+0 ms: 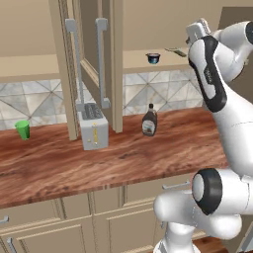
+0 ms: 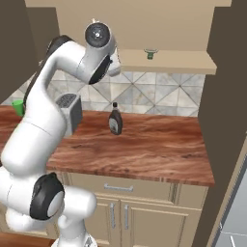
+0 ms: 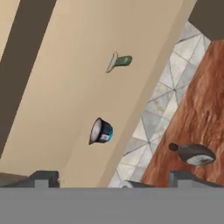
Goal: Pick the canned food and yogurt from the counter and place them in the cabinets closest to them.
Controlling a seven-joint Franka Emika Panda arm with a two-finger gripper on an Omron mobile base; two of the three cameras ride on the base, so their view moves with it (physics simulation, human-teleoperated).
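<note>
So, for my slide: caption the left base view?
Yogurt sits on the open cabinet shelf; syrup bottle and toaster remain on the counter.

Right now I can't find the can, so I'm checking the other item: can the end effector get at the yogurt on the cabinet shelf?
Probably yes: the yogurt sits on the open shelf, nothing between it and the open end effector.

A rendered home kitchen, it seems: wood counter (image 1: pixel 123 158), tiled backsplash (image 2: pixel 144 96), toaster (image 1: pixel 93 126), syrup bottle (image 1: pixel 149 120), tan cabinets (image 1: pixel 89 59) above.
</note>
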